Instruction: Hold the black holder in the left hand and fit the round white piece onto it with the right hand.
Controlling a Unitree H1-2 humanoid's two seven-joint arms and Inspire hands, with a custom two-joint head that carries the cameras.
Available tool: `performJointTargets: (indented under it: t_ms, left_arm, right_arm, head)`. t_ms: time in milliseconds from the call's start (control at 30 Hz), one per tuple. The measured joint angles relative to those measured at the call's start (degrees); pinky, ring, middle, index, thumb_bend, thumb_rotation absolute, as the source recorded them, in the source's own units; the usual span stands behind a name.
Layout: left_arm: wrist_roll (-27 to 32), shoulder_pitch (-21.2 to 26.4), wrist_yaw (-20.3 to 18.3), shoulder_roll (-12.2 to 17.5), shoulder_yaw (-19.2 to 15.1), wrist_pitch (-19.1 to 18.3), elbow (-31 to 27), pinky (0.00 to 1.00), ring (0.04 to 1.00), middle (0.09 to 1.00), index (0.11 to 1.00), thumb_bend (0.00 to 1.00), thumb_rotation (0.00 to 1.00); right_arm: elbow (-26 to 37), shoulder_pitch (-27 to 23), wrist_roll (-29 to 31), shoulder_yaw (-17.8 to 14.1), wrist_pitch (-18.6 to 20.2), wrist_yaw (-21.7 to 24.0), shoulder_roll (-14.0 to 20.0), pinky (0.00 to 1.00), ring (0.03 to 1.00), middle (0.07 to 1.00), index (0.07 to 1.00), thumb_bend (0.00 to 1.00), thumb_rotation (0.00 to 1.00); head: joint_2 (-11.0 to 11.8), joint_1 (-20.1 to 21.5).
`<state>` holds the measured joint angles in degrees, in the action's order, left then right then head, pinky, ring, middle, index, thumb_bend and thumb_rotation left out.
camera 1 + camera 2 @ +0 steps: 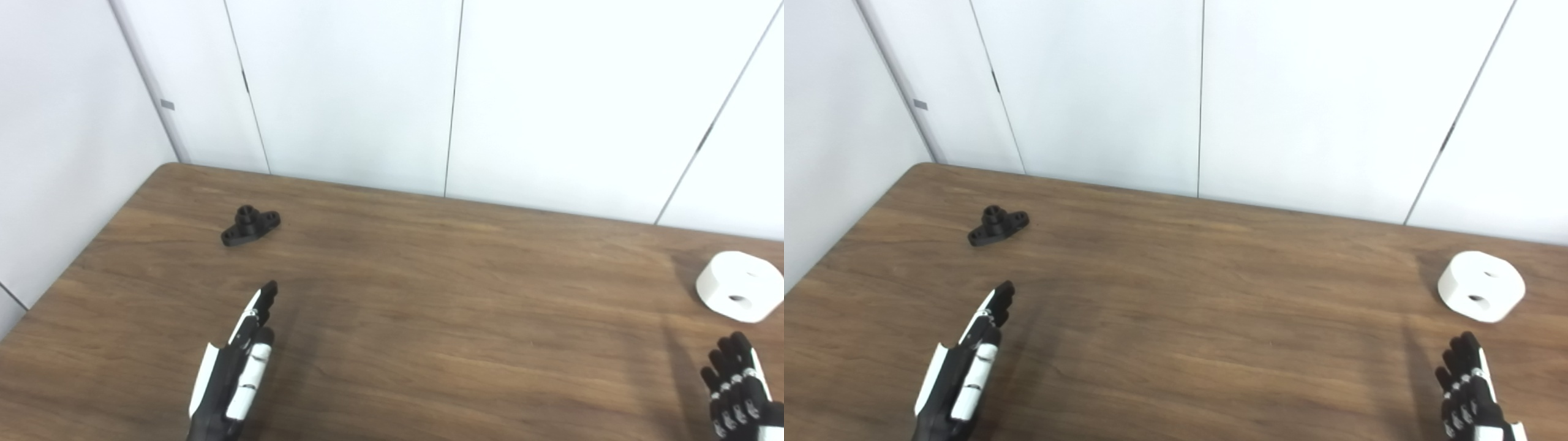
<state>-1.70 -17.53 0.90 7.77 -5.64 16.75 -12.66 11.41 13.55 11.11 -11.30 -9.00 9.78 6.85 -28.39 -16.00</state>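
Hands: left hand (236,367) empty, fingers straight; right hand (1473,392) seemingly spread, empty.

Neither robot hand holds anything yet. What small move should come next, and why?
Probably reach the left robot hand forward to the black holder, which lies untouched on the table just beyond its open fingers. The white piece sits ahead of the open right robot hand and needs the holder held first.

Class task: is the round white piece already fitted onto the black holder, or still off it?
Off. The white piece lies alone at the table's right side; the black holder sits far left, untouched by either hand.
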Motion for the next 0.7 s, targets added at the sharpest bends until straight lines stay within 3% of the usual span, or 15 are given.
performJointTargets:
  t_ms: [133, 400, 600, 700]
  left_arm:
    - [-5.03, -0.12, 1.72, 0.03, -0.01, -1.17, -0.87, 0.91, 0.952, 0.958, 0.951, 0.42, 0.47]
    - [-7.13, 0.33, 3.22, 0.56, -2.92, -6.03, -2.53, 0.92, 0.938, 0.938, 0.926, 0.57, 0.18]
    - [-6.80, 4.65, 4.05, 1.06, -6.84, -10.01, -5.43, 0.93, 0.949, 0.937, 0.916, 0.70, 0.18]
    - [-7.48, 7.53, 4.32, 1.43, -8.55, -12.99, -6.50, 0.89, 0.934, 0.936, 0.908, 0.78, 0.24]
  right_arm:
    - [-0.20, -0.07, 0.00, -0.02, -0.56, 0.52, 0.08, 1.00, 1.000, 1.000, 1.000, 0.67, 1.00]
    - [-0.38, -0.10, -0.11, -0.17, -0.89, 0.62, 0.17, 1.00, 1.000, 1.000, 1.000, 0.65, 1.00]
    - [-0.40, -0.10, -0.12, -0.25, -0.86, 0.63, 0.17, 1.00, 1.000, 1.000, 1.000, 0.63, 1.00]
    - [-0.40, -0.10, -0.09, -0.25, -0.86, 0.65, 0.17, 1.00, 1.000, 1.000, 1.000, 0.64, 1.00]
  head:
    - [-0.08, 0.09]
    - [-0.70, 0.26]
    - [-0.79, -0.09]
    - [-0.79, -0.09]
